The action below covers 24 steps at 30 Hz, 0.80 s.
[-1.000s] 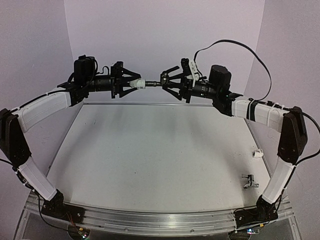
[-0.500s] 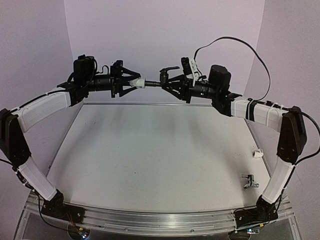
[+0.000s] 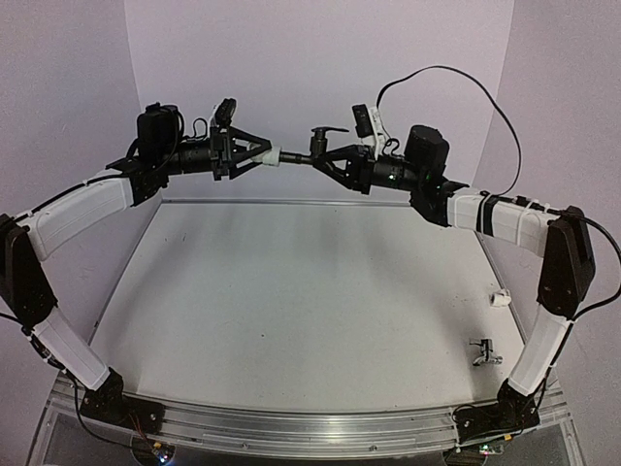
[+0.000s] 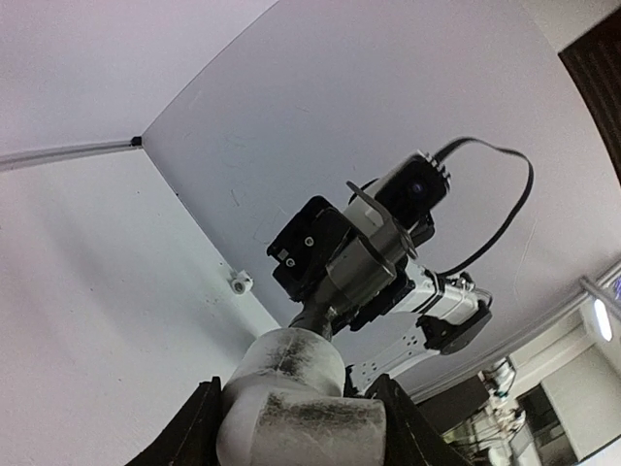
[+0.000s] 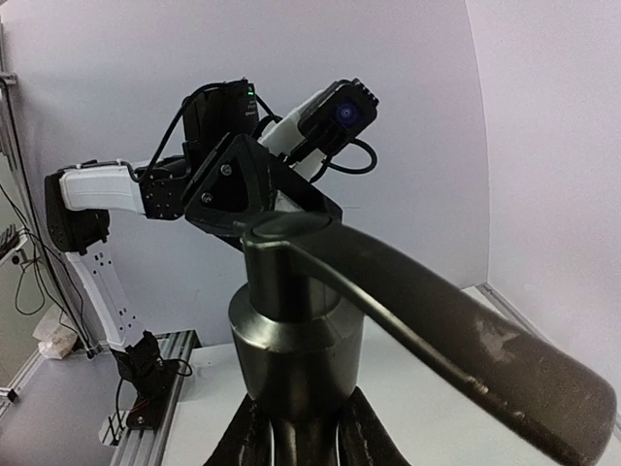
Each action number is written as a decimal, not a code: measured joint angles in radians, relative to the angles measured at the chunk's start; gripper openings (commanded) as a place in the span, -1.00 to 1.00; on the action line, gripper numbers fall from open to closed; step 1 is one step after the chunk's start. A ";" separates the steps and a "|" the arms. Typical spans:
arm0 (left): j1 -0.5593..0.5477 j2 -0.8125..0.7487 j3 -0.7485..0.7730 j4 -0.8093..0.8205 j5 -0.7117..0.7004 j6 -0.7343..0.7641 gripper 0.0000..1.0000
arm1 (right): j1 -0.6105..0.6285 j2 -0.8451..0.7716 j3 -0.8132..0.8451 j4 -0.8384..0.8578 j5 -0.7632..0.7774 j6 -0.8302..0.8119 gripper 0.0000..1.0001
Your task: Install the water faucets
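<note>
Two raised end effectors (image 3: pixel 260 155) hold faucet (image 3: pixel 317 148) against fitting (image 3: pixel 271 155).

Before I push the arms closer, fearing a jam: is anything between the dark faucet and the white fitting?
Nothing visible: the dark faucet in the right gripper meets the white fitting in the left gripper, mid-air.

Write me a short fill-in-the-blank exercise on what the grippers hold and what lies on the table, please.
1. The left gripper is shut on a fitting coloured ____.
2. The right gripper lines the dark faucet up with that ____.
3. Only ____ faucet lies on the table: the silver faucet.
Missing words: white; fitting; one.
</note>
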State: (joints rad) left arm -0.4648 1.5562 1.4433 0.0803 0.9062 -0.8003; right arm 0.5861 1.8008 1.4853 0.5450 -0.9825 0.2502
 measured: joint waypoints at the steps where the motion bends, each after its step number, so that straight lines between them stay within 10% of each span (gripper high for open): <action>1: 0.000 0.000 0.001 0.001 0.005 0.039 -1.00 | 0.000 0.000 0.000 0.004 0.000 0.026 -1.00; 24: -0.017 -0.106 -0.075 0.042 0.062 1.264 -1.00 | 0.021 -0.047 0.000 0.026 -0.005 0.638 -1.00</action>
State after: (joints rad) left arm -0.4816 1.4507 1.3679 0.1225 0.9680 0.4642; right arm 0.6074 1.7537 1.4853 0.5709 -0.9872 0.8882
